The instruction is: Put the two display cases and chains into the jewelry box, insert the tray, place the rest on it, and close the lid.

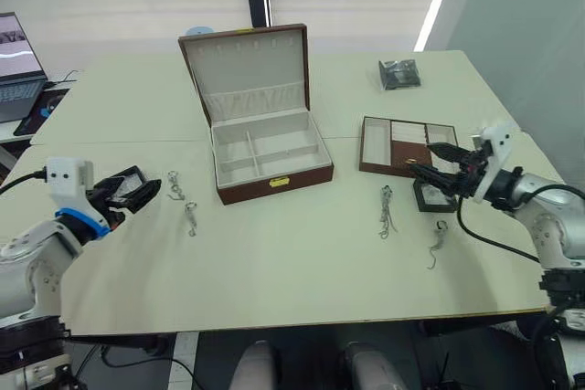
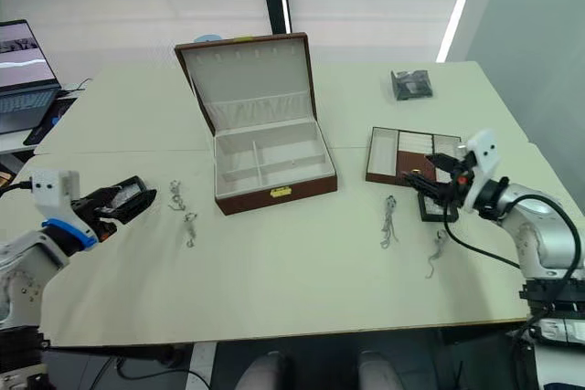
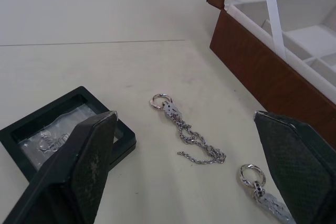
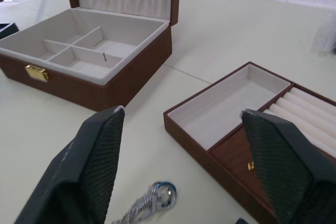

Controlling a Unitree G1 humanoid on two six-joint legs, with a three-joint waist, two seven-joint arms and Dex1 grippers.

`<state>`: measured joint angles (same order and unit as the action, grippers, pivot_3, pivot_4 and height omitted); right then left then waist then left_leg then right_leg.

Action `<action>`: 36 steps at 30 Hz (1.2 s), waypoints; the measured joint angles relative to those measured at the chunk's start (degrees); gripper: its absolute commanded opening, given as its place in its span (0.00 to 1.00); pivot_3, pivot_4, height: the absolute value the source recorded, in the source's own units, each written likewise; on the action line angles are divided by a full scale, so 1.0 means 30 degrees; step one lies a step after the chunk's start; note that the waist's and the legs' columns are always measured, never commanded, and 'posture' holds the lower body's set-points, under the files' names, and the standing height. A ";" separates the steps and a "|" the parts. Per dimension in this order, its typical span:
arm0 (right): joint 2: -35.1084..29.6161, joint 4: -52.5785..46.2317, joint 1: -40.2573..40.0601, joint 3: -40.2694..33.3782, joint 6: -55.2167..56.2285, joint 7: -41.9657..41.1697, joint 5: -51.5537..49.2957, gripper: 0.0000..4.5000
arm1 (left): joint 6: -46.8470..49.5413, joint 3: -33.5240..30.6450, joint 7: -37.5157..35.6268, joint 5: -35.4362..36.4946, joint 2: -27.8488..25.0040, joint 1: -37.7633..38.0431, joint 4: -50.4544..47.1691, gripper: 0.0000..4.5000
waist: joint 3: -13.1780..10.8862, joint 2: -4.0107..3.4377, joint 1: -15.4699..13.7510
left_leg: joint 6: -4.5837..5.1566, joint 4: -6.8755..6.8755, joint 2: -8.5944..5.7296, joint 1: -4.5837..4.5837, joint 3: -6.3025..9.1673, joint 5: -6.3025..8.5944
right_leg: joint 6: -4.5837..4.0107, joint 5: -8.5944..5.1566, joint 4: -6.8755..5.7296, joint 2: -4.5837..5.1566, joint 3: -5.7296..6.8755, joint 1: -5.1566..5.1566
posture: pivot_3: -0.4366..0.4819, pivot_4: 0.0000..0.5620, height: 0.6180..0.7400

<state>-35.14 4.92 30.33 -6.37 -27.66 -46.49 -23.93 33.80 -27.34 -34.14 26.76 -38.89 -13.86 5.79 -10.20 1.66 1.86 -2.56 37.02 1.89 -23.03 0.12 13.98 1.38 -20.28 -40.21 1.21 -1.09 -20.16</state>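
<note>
**Inspector:** Status of the 2 arms?

**Assessor:** Left gripper has its fingers spread wide, holding nothing, poised over a display case lying flat on the table. Right gripper is likewise spread and empty, just above the second display case, which lies beside the tray. The jewelry box stands mid-table with its lid raised; all compartments are empty.

**Inspector:** Risks?

**Assessor:** In my judgement, 3. The cases are thin and flat on the surface, so fingers closing too high could skid over the frame. On the left, a chain lies just beside the case and could be dragged by a finger. On the right, the case sits close to the tray edge, which a finger could knock.

**Inspector:** Inventory?

**Assessor:** 2 display cases, 1 per side. 2 short chains left of the box, the other at. 1 longer doubled chain and 1 further small silvery piece on the right. 1 tray, 1 box, 1 dark packet at the far right.
</note>
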 measured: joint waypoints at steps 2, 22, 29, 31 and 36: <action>0.0901 0.0744 0.1092 0.1003 0.0635 0.0629 0.0950 0.51 | -0.0022 0.0772 0.0557 -0.0227 0.0430 -0.0441 -0.0020 0.59 | 0.0000 0.0000 -0.0013 | -0.0001 0.0000 -0.0002 -0.0001 0.0005 -0.0001 | 0.0000 0.0000 -0.0006 -0.0002 0.0004 -0.0002 | 0.48 0.27 1.00; 0.6894 1.0894 0.6630 0.4834 0.5278 0.3138 0.6523 0.01 | -0.0805 0.4363 0.2752 -0.2147 0.3269 -0.3985 0.2920 0.01 | 0.0002 0.0003 -0.0008 | -0.0040 0.0011 -0.0004 -0.0008 -0.0020 -0.0024 | -0.0002 0.0001 -0.0018 0.0002 0.0000 -0.0027 | 0.48 0.27 1.00; 0.7306 1.1242 0.6709 0.4811 0.5363 0.2560 0.6823 0.01 | -0.1013 0.4883 0.2371 -0.2308 0.3738 -0.4291 0.3294 0.01 | 0.0002 0.0003 -0.0005 | -0.0037 0.0009 0.0002 -0.0007 -0.0017 -0.0022 | -0.0002 0.0001 -0.0027 0.0001 -0.0001 -0.0028 | 0.48 0.27 1.00; 0.7352 1.1208 0.6701 0.4806 0.5325 0.2437 0.6829 0.01 | -0.1013 0.4945 0.2317 -0.2352 0.3876 -0.4297 0.3292 0.01 | 0.0002 0.0003 -0.0009 | -0.0036 0.0009 0.0001 -0.0008 -0.0016 -0.0022 | -0.0002 0.0001 -0.0027 0.0001 -0.0002 -0.0028 | 0.48 0.27 1.00; 0.7245 1.0726 0.6406 0.4753 0.5033 0.2143 0.6839 0.01 | -0.0977 0.5035 0.2121 -0.2414 0.3989 -0.4300 0.3246 0.01 | 0.0002 0.0003 -0.0021 | -0.0036 0.0008 -0.0004 -0.0010 -0.0016 -0.0022 | -0.0002 0.0001 -0.0024 0.0006 -0.0001 -0.0026 | 0.48 0.27 1.00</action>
<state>-13.40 37.10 49.55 7.89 -12.56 -40.06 -3.42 30.87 -12.23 -27.78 19.52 -26.92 -26.76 15.52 -10.19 1.67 1.80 -2.67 37.04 1.87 -23.06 0.07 13.92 1.38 -20.28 -40.28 1.23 -1.10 -20.23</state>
